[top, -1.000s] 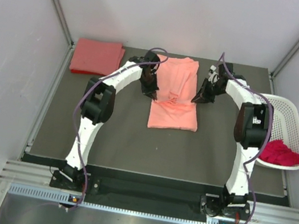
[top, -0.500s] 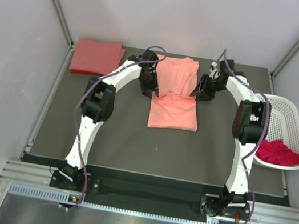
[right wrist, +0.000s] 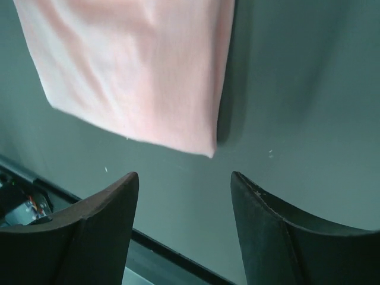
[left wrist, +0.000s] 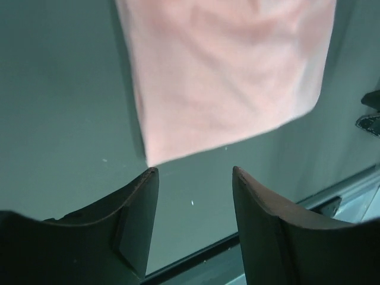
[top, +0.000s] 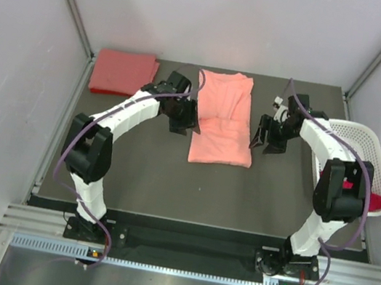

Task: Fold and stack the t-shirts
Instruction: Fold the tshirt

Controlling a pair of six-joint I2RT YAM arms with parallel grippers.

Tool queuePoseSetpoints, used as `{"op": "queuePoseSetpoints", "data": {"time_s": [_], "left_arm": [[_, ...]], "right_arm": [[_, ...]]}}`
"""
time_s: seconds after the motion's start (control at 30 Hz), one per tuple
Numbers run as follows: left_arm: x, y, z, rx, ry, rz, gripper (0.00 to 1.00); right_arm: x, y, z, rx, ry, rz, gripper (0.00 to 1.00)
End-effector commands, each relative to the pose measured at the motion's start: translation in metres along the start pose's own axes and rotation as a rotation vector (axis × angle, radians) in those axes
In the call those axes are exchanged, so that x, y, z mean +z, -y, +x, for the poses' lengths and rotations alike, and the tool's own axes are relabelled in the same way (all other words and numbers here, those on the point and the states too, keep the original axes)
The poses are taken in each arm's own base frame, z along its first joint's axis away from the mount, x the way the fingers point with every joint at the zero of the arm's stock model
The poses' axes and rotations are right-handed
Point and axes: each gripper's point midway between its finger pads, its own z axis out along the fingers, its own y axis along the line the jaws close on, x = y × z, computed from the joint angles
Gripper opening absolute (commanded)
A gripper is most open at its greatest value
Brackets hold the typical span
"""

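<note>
Salmon-pink t-shirt (top: 222, 122) lies flat mid-table (top: 141, 171), folded narrow. Left gripper (top: 183, 122) sits just beside its left edge, fingers apart, nothing between them. Right gripper (top: 265, 141) is near its right edge, also released and empty. Coral-red t-shirt (top: 122, 72) is folded at the far-left corner. Magenta-red t-shirt (top: 378, 199) is in the white basket (top: 360, 135), partly hidden by the right arm.

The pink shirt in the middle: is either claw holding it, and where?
Neither. The left gripper and right gripper stand open beside the salmon-pink t-shirt, clear of its edges.
</note>
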Motion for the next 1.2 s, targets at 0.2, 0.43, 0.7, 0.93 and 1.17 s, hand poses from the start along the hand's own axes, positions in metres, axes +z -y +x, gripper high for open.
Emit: {"op": "queuePoseSetpoints", "data": {"time_s": [0.2,0.43,0.7,0.93,1.17], "left_arm": [[0.028,-0.001,0.046,0.047,-0.024,0.134,0.57],[0.041,-0.006,0.049,0.042,-0.037,0.131,0.53],[0.051,-0.011,0.052,0.015,-0.071,0.107,0.50],[0.049,-0.017,0.055,0.007,-0.064,0.080,0.51],[0.050,-0.022,0.066,-0.010,-0.090,0.083,0.51]], "right_arm": [[0.021,-0.007,0.030,-0.123,0.077,-0.140,0.57],[0.034,-0.004,0.023,-0.108,0.052,-0.146,0.51],[0.043,-0.005,0.028,-0.085,0.022,-0.172,0.46],[0.046,-0.004,0.035,-0.065,0.009,-0.183,0.44],[0.047,-0.002,0.038,-0.067,-0.001,-0.173,0.43]]}}
